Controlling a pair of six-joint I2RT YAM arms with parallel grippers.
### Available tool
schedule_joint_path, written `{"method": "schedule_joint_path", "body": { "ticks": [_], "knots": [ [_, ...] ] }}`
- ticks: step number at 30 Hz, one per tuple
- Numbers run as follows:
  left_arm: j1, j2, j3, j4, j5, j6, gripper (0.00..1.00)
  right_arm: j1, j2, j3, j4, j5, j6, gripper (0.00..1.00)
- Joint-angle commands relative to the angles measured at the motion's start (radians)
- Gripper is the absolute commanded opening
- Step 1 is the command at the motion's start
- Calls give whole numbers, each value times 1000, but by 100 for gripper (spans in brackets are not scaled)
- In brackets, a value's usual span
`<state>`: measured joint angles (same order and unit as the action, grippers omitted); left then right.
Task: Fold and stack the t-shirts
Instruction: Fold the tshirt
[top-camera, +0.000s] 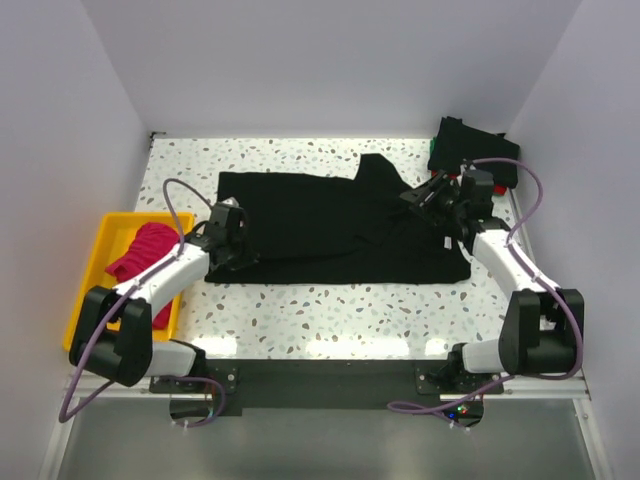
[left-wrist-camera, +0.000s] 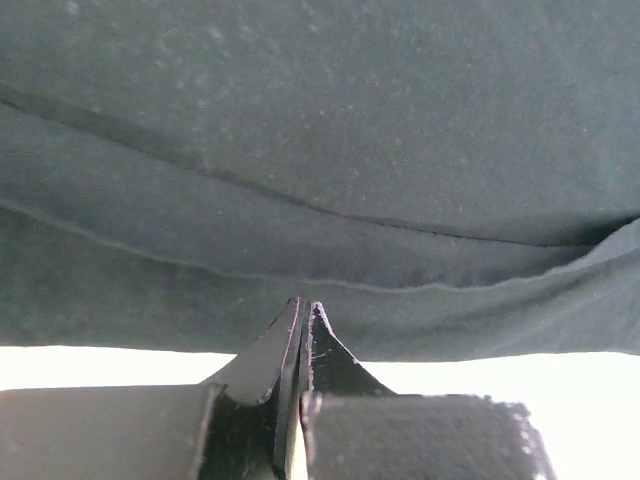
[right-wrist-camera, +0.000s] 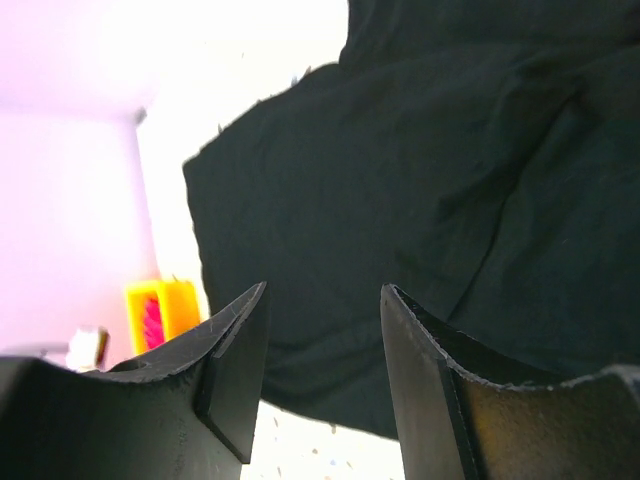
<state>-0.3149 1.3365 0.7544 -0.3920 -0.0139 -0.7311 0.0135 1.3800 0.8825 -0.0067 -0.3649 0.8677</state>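
Note:
A large black t-shirt (top-camera: 340, 225) (left-wrist-camera: 320, 150) (right-wrist-camera: 400, 180) lies spread across the speckled table, its right part folded over with a flap pointing to the back. My left gripper (top-camera: 243, 248) (left-wrist-camera: 305, 308) sits at the shirt's front left edge, jaws pressed together over the hem. Over the shirt's right side my right gripper (top-camera: 415, 197) (right-wrist-camera: 325, 300) hangs open, with nothing between its fingers. A magenta-pink t-shirt (top-camera: 145, 255) (right-wrist-camera: 153, 322) lies crumpled in the yellow tray (top-camera: 100, 250) (right-wrist-camera: 165, 305). A dark folded pile (top-camera: 475, 150) with a green edge sits at the back right.
The yellow tray stands at the table's left edge beside my left arm. White walls close in the table at the back and on both sides. Bare speckled tabletop (top-camera: 330, 310) runs between the shirt's front hem and the arm bases.

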Motion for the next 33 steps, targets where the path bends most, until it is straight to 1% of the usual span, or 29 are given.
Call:
{"method": "schedule_joint_path", "body": {
  "ticks": [1, 5, 10, 19, 23, 26, 27, 31, 33],
  "knots": [
    [-26, 36, -1, 84, 3, -24, 0, 63, -36, 21, -76, 75, -90, 52],
    [-33, 79, 25, 105, 8, -25, 2, 108, -48, 18, -88, 80, -116, 52],
    [-33, 162, 75, 116, -18, -14, 6, 138, -56, 18, -113, 81, -151, 52],
    [-18, 368, 275, 96, -73, -2, 10, 192, -75, 22, -183, 93, -274, 53],
    [-1, 414, 302, 93, -72, -19, 12, 223, -61, 29, -217, 113, -323, 53],
    [4, 395, 289, 97, -61, -34, 13, 239, -39, 38, -240, 150, -352, 55],
    [2, 360, 280, 108, -60, -36, 14, 240, -33, 39, -245, 162, -357, 56],
    [2, 256, 206, 120, -63, -45, 17, 240, 27, 64, -222, 225, -361, 66],
    [2, 201, 172, 124, -72, -54, 18, 241, 97, 87, -208, 231, -360, 69]
  ]
}}
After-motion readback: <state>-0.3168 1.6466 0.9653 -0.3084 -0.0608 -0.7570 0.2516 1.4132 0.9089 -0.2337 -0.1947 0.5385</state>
